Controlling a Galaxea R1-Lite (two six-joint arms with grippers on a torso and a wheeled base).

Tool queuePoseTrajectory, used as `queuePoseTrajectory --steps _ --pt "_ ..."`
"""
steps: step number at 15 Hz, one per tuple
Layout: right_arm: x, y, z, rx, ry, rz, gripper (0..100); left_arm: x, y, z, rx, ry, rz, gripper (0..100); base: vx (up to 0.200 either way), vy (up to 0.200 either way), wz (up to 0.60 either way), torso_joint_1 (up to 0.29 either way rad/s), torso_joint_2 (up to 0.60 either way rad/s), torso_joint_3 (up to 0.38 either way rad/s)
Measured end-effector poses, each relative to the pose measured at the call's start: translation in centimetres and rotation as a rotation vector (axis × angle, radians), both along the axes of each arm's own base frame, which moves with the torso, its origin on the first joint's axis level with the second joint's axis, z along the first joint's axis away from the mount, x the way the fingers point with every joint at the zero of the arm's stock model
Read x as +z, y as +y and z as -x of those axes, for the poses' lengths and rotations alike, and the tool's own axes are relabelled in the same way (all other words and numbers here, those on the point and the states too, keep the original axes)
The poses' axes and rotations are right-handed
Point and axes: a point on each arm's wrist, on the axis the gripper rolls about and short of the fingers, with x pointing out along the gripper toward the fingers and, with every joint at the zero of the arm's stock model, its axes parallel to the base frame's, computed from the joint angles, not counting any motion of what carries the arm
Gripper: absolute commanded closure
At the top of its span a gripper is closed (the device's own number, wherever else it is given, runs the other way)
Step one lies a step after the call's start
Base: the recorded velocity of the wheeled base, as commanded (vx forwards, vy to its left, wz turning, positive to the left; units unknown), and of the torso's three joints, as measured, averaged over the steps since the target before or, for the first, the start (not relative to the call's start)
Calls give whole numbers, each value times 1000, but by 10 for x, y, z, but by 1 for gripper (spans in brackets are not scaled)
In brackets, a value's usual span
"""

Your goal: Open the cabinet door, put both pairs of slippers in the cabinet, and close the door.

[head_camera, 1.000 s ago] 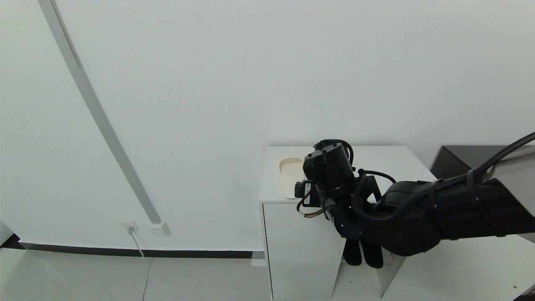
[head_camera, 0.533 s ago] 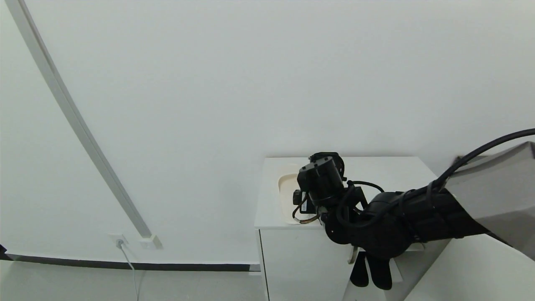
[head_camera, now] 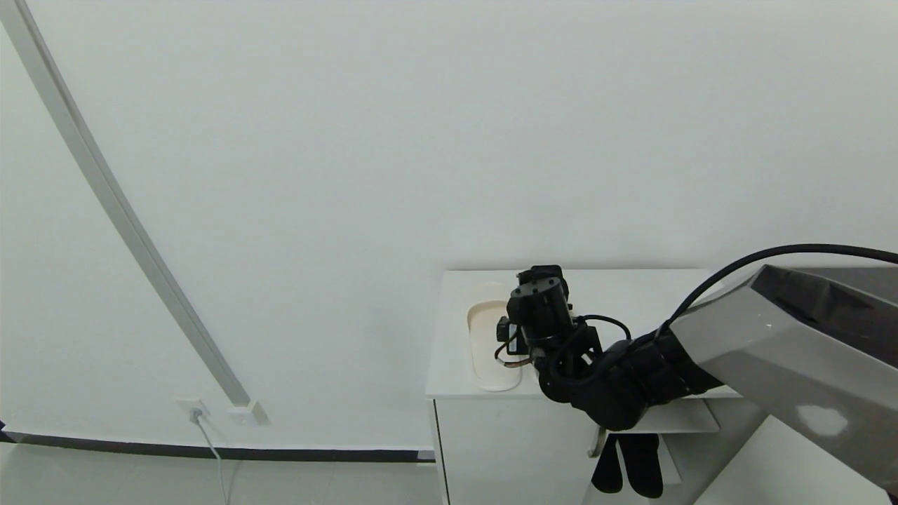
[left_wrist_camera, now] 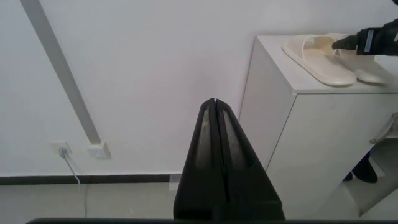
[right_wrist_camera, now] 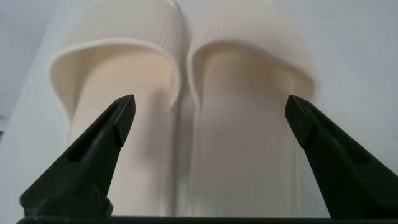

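Observation:
A pair of cream slippers [head_camera: 491, 347] lies side by side on top of the white cabinet [head_camera: 491, 449], near its left edge. In the right wrist view my right gripper [right_wrist_camera: 211, 115] is open just above and behind the cream slippers [right_wrist_camera: 186, 93], one finger on either side of the pair, touching neither. The left wrist view shows it [left_wrist_camera: 359, 42] at their far end. A pair of black slippers [head_camera: 628, 466] stands inside the cabinet under a shelf [head_camera: 677, 417]. My left gripper [left_wrist_camera: 216, 106] is shut and empty, held low to the left of the cabinet [left_wrist_camera: 311, 137].
The cabinet door [head_camera: 765, 466] stands open at the lower right. A grey conduit strip [head_camera: 105, 196] runs slantwise down the white wall to a socket with a cable [head_camera: 193, 410] near the floor. The right half of the cabinet top [head_camera: 631, 294] is bare.
The head view has shifted, so the cabinet sits lower in the picture. My right arm has stretched farther over the cabinet top, its wrist staying by the cream slippers.

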Motion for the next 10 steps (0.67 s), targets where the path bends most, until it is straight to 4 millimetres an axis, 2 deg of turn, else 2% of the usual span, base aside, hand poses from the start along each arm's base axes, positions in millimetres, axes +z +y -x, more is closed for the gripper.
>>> queuePoseTrajectory --steps 3,10 --pt "-7 3 -8 10 5 -5 0 0 0 0 0 0 0 100 0 0 0 0 0 0" --pt "-15 12 -43 -9 -43 -5 0 0 0 0 0 0 0 100 0 0 0 0 0 0"
